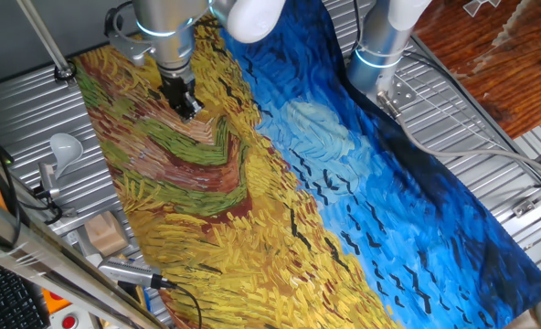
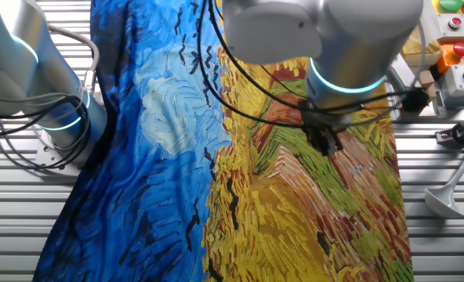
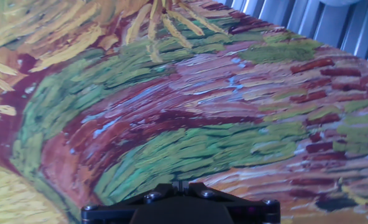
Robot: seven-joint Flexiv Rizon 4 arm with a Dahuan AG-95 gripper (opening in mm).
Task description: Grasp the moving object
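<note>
**Gripper low over printed cloth; toy unseen**

Gripper (image 1: 186, 108): black, pointed down, close above the painted cloth (image 1: 280, 183) covering the counter (image 1: 33, 110), over green and pink strokes near one long cloth edge. Finger state: closed. Yellow toy: not visible in any view.

From my screen I see a tabletop (image 1: 490, 146) of ribbed grey metal, covered down the middle by a painted cloth (image 1: 280, 201) that is blue on one side and yellow, green and brown on the other. Past the tabletop's far right corner lies a reddish wooden floor (image 1: 490, 64). By the left edge stand a wooden block (image 1: 104, 233) and a keyboard (image 1: 5, 292). The light is even.
</note>
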